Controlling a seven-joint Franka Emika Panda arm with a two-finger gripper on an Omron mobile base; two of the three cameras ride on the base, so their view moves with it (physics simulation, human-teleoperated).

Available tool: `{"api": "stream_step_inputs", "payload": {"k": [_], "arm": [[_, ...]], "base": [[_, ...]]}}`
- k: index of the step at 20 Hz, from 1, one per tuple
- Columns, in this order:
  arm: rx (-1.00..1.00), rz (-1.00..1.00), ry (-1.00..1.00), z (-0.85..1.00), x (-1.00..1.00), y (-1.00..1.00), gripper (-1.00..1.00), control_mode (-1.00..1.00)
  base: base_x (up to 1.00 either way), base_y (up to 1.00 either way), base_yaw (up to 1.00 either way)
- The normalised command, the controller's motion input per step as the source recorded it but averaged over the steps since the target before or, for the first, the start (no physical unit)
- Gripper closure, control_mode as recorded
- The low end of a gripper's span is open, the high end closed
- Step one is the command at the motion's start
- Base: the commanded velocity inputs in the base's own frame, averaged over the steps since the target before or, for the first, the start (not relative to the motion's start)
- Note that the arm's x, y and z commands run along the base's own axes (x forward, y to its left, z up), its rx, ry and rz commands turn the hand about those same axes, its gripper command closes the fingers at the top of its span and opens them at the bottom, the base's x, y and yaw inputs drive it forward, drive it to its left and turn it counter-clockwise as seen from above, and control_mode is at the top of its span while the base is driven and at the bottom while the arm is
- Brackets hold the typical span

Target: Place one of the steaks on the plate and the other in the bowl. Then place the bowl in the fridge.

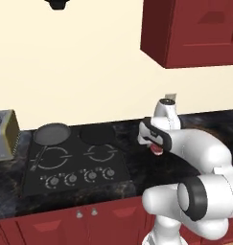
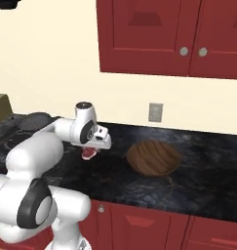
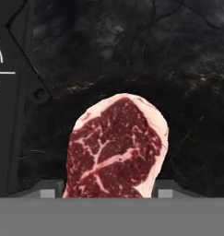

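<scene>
My gripper (image 3: 109, 191) is shut on a steak (image 3: 115, 147), a red slab with whitish marbling and a pale fat edge. It hangs above the dark stone counter (image 3: 132, 50). From the right base, the steak (image 2: 88, 154) dangles under the gripper (image 2: 89, 149), well left of the brown wooden plate (image 2: 154, 157), which sits empty on the counter. From the left base, the steak (image 1: 157, 150) shows as a small red bit below the gripper (image 1: 156, 146), right of the cooktop. The bowl and the fridge are out of view.
A black cooktop (image 1: 75, 162) carries a dark frying pan (image 1: 52, 133) on its back left burner. A toaster (image 1: 4, 134) stands at the far left. Red wall cabinets (image 2: 168, 36) hang above the counter, and an outlet (image 2: 155, 112) is on the wall.
</scene>
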Motion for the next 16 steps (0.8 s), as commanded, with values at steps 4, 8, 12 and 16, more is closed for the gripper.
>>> {"api": "stream_step_inputs", "payload": {"k": [4,8,12,16], "arm": [[0.00,0.00,0.00,0.00,0.00,0.00,1.00,1.00],[0.00,0.00,0.00,0.00,0.00,0.00,1.00,1.00],[0.01,-0.01,0.00,0.00,0.00,-0.28,1.00,-1.00],[0.00,-0.02,0.23,0.00,0.19,-0.06,1.00,-1.00]], "base": [[0.00,-0.89,0.00],[0.00,-0.70,0.00],[0.00,-0.12,0.00],[0.00,0.00,0.00]]}}
